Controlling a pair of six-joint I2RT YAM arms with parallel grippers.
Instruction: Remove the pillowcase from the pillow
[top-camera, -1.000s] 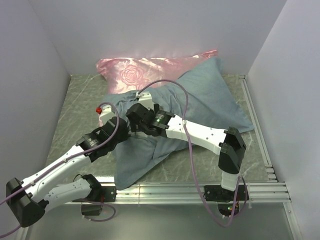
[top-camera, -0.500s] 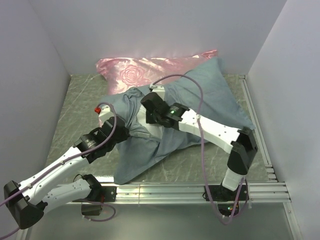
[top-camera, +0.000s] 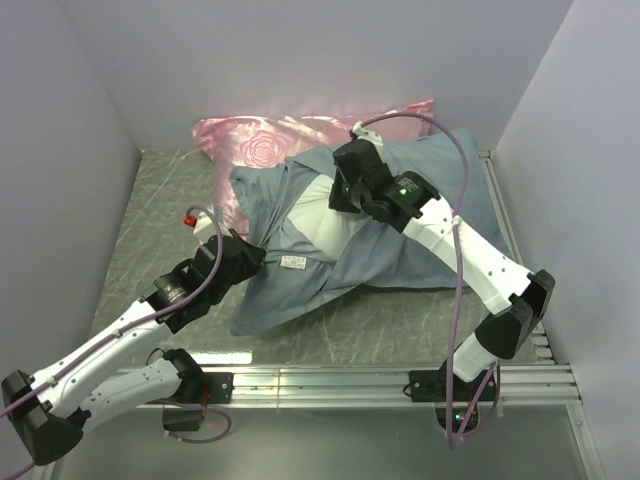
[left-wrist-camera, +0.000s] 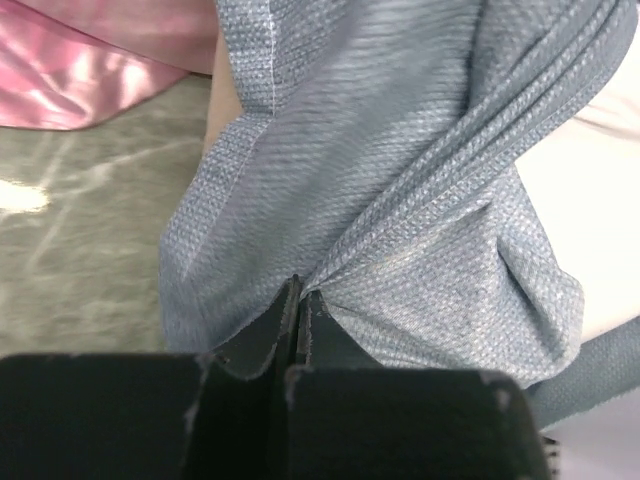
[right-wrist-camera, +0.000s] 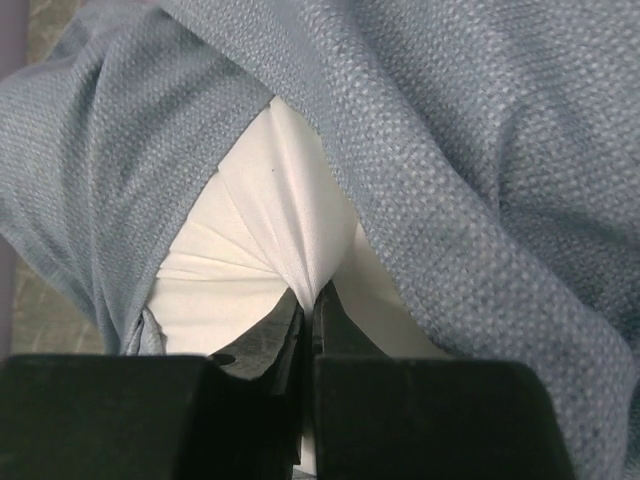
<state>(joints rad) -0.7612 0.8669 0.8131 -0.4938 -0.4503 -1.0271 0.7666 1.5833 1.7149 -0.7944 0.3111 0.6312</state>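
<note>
**Gripping pillowcase (top-camera: 390, 265) and pillow (top-camera: 320, 218) mid-counter (top-camera: 160, 200)**

Pinching a bunched fold of slate pillowcase with left end effector (left-wrist-camera: 298, 300), clamped tight on the cloth near its left edge. Pinching a gathered tuck of white pillow cloth with right end effector (right-wrist-camera: 308, 300), closed hard on it inside the opening. Lying mid-counter with pillowcase spread open, baring pillow at centre, small tag (top-camera: 293, 261) showing at the lower edge of the white. Touching pink pillow (top-camera: 265, 145) at the back wall.
</note>
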